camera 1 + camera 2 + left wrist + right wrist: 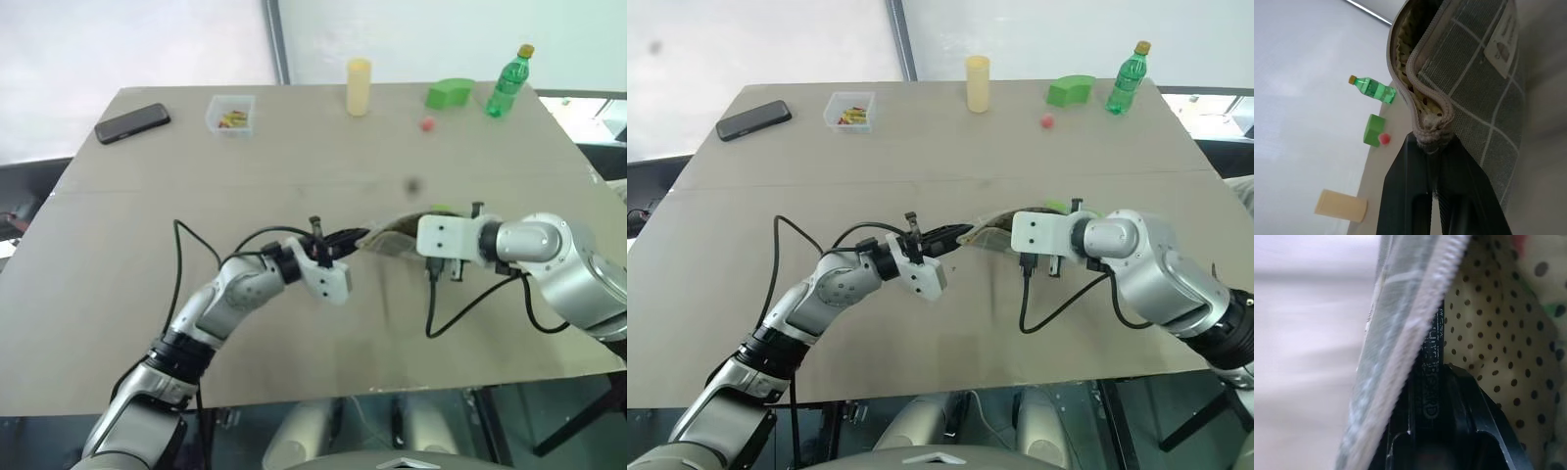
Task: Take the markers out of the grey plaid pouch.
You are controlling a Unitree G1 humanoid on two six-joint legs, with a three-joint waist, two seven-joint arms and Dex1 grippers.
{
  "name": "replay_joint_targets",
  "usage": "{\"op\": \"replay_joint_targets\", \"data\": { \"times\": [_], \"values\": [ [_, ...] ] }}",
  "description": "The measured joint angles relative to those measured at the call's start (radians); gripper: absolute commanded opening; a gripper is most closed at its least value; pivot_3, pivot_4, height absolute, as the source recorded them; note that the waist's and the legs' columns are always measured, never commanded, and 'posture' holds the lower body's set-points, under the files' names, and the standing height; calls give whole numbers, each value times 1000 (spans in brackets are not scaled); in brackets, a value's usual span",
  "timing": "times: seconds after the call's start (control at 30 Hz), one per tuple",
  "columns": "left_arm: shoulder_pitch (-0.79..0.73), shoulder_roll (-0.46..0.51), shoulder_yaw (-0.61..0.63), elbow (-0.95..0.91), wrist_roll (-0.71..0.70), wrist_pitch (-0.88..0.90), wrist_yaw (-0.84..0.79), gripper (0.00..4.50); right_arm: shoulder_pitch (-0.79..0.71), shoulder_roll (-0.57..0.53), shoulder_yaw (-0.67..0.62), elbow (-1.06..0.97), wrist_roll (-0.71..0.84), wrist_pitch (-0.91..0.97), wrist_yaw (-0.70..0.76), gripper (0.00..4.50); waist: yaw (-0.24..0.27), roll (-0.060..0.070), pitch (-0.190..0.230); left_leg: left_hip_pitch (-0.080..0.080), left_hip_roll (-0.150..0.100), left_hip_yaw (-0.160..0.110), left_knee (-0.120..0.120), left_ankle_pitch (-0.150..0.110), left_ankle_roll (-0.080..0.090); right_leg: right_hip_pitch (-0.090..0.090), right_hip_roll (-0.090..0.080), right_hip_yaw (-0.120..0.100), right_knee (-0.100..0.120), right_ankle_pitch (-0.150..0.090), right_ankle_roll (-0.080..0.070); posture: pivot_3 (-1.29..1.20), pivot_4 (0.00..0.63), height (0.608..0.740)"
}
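Slippage is the main risk: the pouch hangs in the air between the two grippers, above the table's middle. The left gripper is pressed together on the zipper end alone, a small bunched knot of tape that could pull free if the arms draw apart or twist. The right gripper pinches a black whiteboard marker, both fingers inside the pouch by the dotted lining. If the left hold fails the pouch drops and the mouth closes. Tipping it too steeply could also spill a marker onto the table, where it may roll toward the edge.

Pouch: grey cloth with thin white grid lines, a small sewn label, a pale zipper standing open, and cream lining with dark dots. It sags limply. A bright green sliver shows at its top edge, at about 12 o'clock from the right gripper, likely a marker; I cannot tell how many lie inside.
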Motion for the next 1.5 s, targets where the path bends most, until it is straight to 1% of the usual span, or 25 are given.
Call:
{"op": "replay_joint_targets", "data": {
  "times": [0.1, 0.17, 0.2, 0.3, 0.33, 0.47, 0.53, 0.57, 0.67, 0.77, 0.83, 0.87, 0.93, 1.03, 1.13, 1.17, 1.23, 1.27, 1.33, 1.37, 1.4, 1.47, 1.5],
  "values": [
    [-1, -1, 1, -1, 23, 6, 9, 0, -7, -10, 4, 14, -71, -64, 7, 225, 1, 0, 0, -1, 0, 0, 0, 0, 0, 0, 0, 0, 0, 0, 0, 0, 150, 740],
    [-9, -11, 1, -10, 21, 48, -8, 0, -15, -12, 3, 39, -119, -125, -10, 225, 0, 0, 0, 0, 0, 0, 0, 0, 0, 0, 0, 0, 1, 0, 0, 0, 150, 740],
    [-17, -23, 1, -20, 0, 92, -35, 0, -13, -17, 1, 51, -157, -179, -27, 225, 0, 0, 0, 0, 0, 0, 0, 0, 0, 0, 0, 0, 1, 0, 0, 0, 150, 740],
    [-41, -81, 10, -70, -102, 256, -125, 0, 10, -89, -5, 69, -282, -404, -98, 225, 3, 0, 0, 0, 0, 0, 1, 0, 0, 0, 1, -1, 2, 0, 0, 0, 150, 740],
    [-59, -88, 14, -83, -122, 302, -149, 0, 32, -105, -25, 72, -301, -466, -108, 225, 1, 0, 0, 0, 0, 0, 1, 0, 0, 0, 1, -1, 2, 0, 0, 0, 150, 740],
    [-127, -100, 18, -88, -156, 406, -202, 0, 114, -115, -94, 72, -314, -588, -111, 225, -11, 0, 0, 0, 0, 0, 1, 1, 1, 0, 1, 0, 2, 0, 0, 0, 150, 740],
    [-138, -103, 18, -87, -161, 420, -207, 0, 120, -117, -102, 72, -321, -603, -112, 225, -14, 0, 0, 1, 0, 1, 1, 1, 2, 0, 1, 1, 3, 0, 0, 0, 150, 740],
    [-153, -107, 18, -85, -170, 439, -214, 0, 135, -120, -130, 72, -335, -635, -115, 225, -15, 0, 0, 2, 0, 1, 1, 1, 2, 1, 1, 2, 3, 0, 0, 0, 150, 740],
    [-171, -101, 18, -66, -187, 435, -230, 0, 192, -117, -191, 74, -356, -681, -163, 225, -11, 0, 0, 2, 0, 1, 1, 1, 1, 1, 1, 2, 3, 0, 0, 0, 150, 740],
    [-154, -72, 18, -68, -192, 400, -242, 0, 229, -78, -262, 82, -350, -671, -197, 225, -11, 0, 0, 2, 0, 1, 1, 1, 2, 1, 1, 2, 3, 0, 0, 0, 150, 740],
    [-115, -52, 18, -70, -196, 364, -250, 0, 260, -10, -344, 81, -302, -610, -207, 225, -11, 0, 0, 2, 1, 1, 1, 1, 2, 1, 2, 3, 3, 0, 0, 0, 150, 740],
    [-107, -47, 18, -67, -196, 363, -250, 0, 264, 1, -354, 82, -293, -595, -207, 225, -11, 0, 0, 2, 1, 2, 1, 1, 2, 1, 2, 3, 3, 0, 0, 0, 150, 740],
    [-95, -37, 19, -59, -195, 358, -244, 0, 285, 50, -397, 75, -211, -536, -178, 225, -10, 0, 0, 2, 1, 1, 1, 2, 2, 1, 2, 2, 3, 0, 0, 0, 150, 740],
    [-94, -32, 28, -50, -197, 372, -233, 0, 320, 84, -443, 46, -87, -463, -119, 225, -6, 0, 0, 2, 1, 0, 2, 1, 2, 1, 2, 2, 4, 0, 0, 0, 150, 740],
    [-102, -33, 33, -38, -199, 400, -227, 0, 370, 82, -540, -34, 111, -374, 0, 225, -7, 0, 0, 2, 1, 0, 2, 1, 3, 2, 2, 2, 2, 0, 0, 0, 150, 740],
    [-102, -33, 33, -35, -200, 403, -227, 0, 386, 69, -565, -53, 152, -365, 31, 225, -7, 0, 0, 2, 1, 0, 2, 1, 3, 3, 2, 2, 2, 0, 0, 0, 150, 740],
    [-98, -14, 44, -1, -198, 425, -226, 0, 423, 11, -613, -84, 215, -360, 90, 225, -9, 0, 0, 3, 1, 0, 2, 1, 3, 2, 2, 2, 3, 0, 0, 0, 150, 740],
    [-96, -13, 45, 4, -198, 428, -226, 0, 430, 0, -620, -91, 222, -358, 100, 225, -10, 0, 0, 3, 1, 0, 2, 1, 3, 2, 2, 2, 3, 0, 0, 0, 150, 740],
    [-95, -13, 45, 5, -200, 424, -227, 0, 466, -66, -618, -100, 214, -372, 126, 225, -10, 0, 0, 3, 1, 1, 2, -1, 5, 2, 2, 2, 3, 0, 0, 0, 150, 740],
    [-94, -13, 45, 11, -201, 418, -227, 0, 471, -78, -618, -102, 208, -381, 128, 225, -10, 0, 0, 3, 1, 0, 2, -1, 4, 3, 2, 2, 3, 0, 0, 0, 150, 740],
    [-94, -13, 45, 15, -201, 417, -227, 0, 471, -77, -618, -105, 208, -383, 127, 225, -10, 0, 0, 3, 1, 1, 2, -1, 4, 3, 1, 2, 4, 0, 0, 0, 150, 740],
    [-89, -11, 62, 45, -199, 413, -217, 0, 444, 26, -634, -123, 279, -318, 80, 225, -14, -2, 0, 4, 3, 1, 2, -1, 4, 3, 1, 2, 4, 0, 0, 0, 150, 740],
    [-87, -9, 65, 51, -199, 413, -215, 0, 440, 42, -637, -125, 293, -306, 69, 225, -13, -2, 0, 4, 3, 1, 2, -1, 5, 3, 1, 2, 4, 0, 0, 0, 150, 740]
  ]
}}
